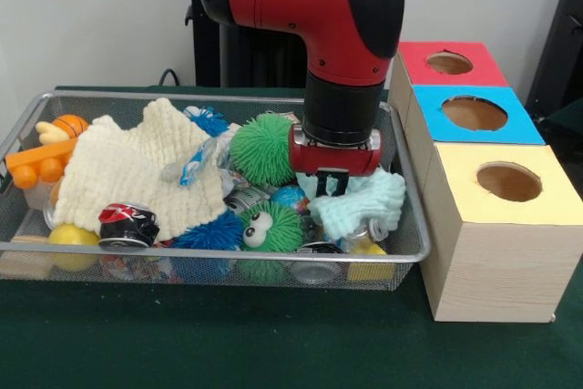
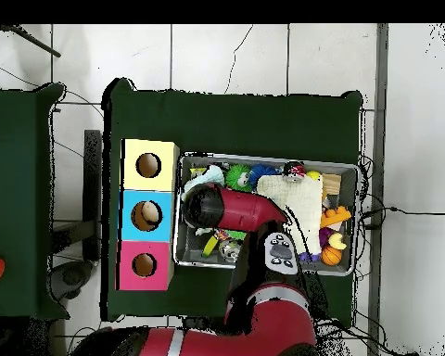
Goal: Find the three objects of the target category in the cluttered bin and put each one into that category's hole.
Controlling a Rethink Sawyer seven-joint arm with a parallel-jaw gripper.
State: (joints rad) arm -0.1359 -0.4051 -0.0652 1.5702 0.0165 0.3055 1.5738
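My gripper [image 1: 332,185] reaches down into the right end of the wire bin [image 1: 209,257] and presses on a mint-green cloth [image 1: 366,203]. Its tips are buried in the folds of the cloth. Just to its left lies a green spiky ball [image 1: 262,148]. Below that sit a green spiky ball with eyes [image 1: 270,226] and a blue spiky ball [image 1: 211,234]. A cream cloth [image 1: 137,170] covers the bin's left half. In the overhead view the arm [image 2: 228,209] hides the gripper and the bin's left part; the cream cloth [image 2: 302,199] shows beside it.
Three wooden boxes with round holes stand right of the bin: red [image 1: 448,63], blue [image 1: 474,114], yellow [image 1: 508,181]. A crushed can [image 1: 127,223], a yellow ball [image 1: 73,236], an orange toy [image 1: 41,159] and a small basketball [image 1: 70,125] also lie in the bin.
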